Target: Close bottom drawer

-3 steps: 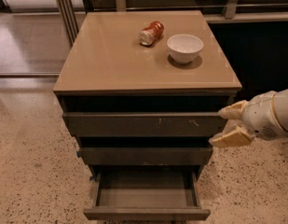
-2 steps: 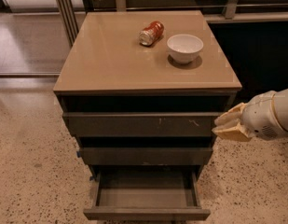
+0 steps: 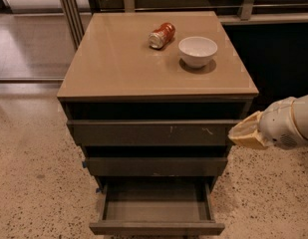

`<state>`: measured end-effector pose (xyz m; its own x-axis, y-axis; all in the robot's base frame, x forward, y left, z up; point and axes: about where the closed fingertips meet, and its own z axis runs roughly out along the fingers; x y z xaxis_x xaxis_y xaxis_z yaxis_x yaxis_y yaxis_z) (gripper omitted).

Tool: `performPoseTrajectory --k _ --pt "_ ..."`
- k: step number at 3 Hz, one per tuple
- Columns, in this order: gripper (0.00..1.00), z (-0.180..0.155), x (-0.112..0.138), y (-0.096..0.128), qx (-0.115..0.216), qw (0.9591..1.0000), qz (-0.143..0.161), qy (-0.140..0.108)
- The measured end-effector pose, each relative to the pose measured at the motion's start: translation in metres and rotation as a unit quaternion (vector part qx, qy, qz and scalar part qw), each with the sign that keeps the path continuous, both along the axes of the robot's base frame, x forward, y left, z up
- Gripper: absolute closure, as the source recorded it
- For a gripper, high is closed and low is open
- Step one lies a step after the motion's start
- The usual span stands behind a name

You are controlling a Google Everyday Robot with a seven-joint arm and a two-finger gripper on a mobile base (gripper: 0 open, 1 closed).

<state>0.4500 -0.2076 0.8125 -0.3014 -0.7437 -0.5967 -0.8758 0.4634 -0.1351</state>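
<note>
Pincer: right of the cabinet, level with the top drawer front, tip over that front's right end. Whether it touches cannot be told. Fingers are drawn together into one wedge, holding nothing. A second ago they were spread, and the tip has stayed in place since. This reads as readying a push, not a grasp, but the pincer sits well above the work.

Below it is the middle drawer front, then the bottom drawer, lowest in the cabinet, pulled well out to the near side, unmoved.
- Panel's long axis runs left-right.
- Face points near, travel is near-far.
- Closing calls for a push toward the far side.

Counter carries a tipped can and a bowl.
</note>
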Motion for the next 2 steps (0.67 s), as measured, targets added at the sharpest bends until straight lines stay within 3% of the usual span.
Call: performPoseTrajectory --k 1,2 --pt "1.00 -0.020 -0.003 -0.002 0.023 0.9995 -0.022 0.001" --pt "1.00 -0.069 -0.011 -0.009 0.060 0.9957 -0.071 0.002"
